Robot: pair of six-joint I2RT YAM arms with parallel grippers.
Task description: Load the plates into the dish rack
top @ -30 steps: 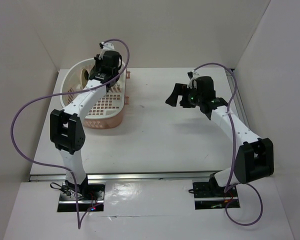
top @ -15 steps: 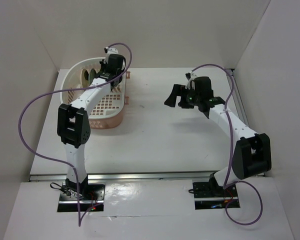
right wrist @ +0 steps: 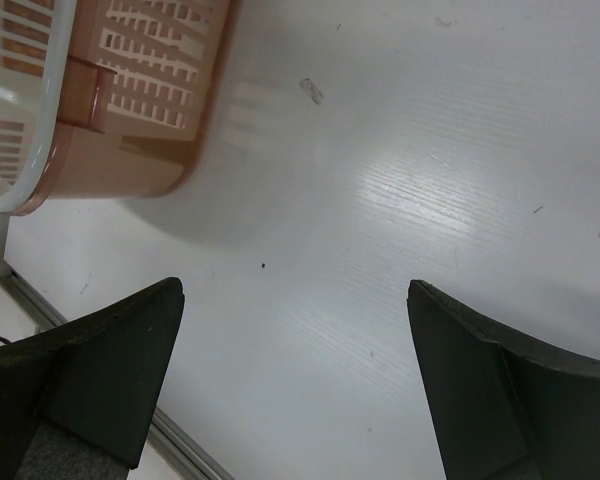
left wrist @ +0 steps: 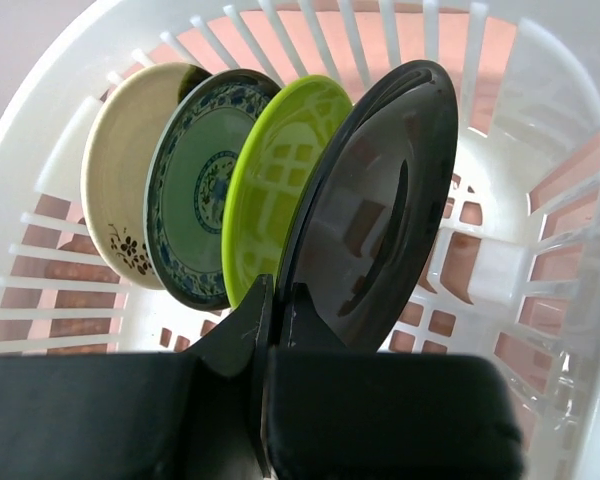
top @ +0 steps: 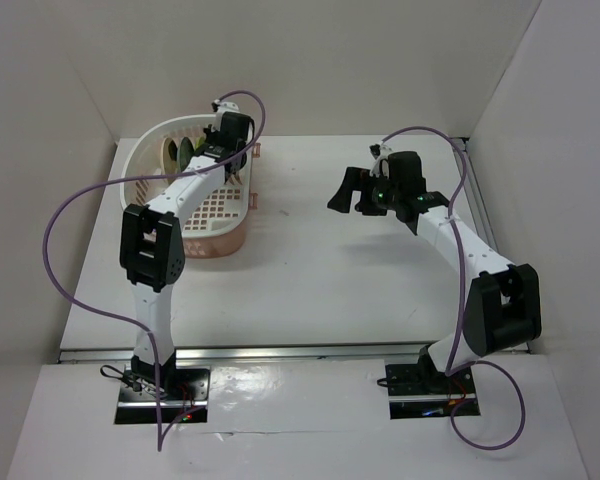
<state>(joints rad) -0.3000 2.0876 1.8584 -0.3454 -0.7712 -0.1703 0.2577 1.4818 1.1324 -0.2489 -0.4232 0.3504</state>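
The dish rack [top: 216, 216] stands at the table's back left. In the left wrist view the plates stand on edge in a row inside the rack [left wrist: 546, 70]: cream plate [left wrist: 120, 165], teal patterned plate [left wrist: 195, 190], lime green plate [left wrist: 280, 175], then the black plate [left wrist: 380, 200]. My left gripper [left wrist: 273, 305] is shut on the black plate's lower rim, right beside the green plate. From above, the left gripper [top: 213, 150] hangs over the rack's far end, with the cream plate [top: 169, 152] and green plate [top: 186, 150] just showing. My right gripper [top: 354, 190] is open and empty over the table.
The right wrist view shows the open right gripper [right wrist: 295, 330] above bare white table, with the rack's pink outer wall [right wrist: 130, 90] at the upper left. Grey walls enclose the table on three sides. A purple cable loops from each arm.
My left arm has moved down into the rack, carrying the black plate in beside the green one. The right arm has barely moved.
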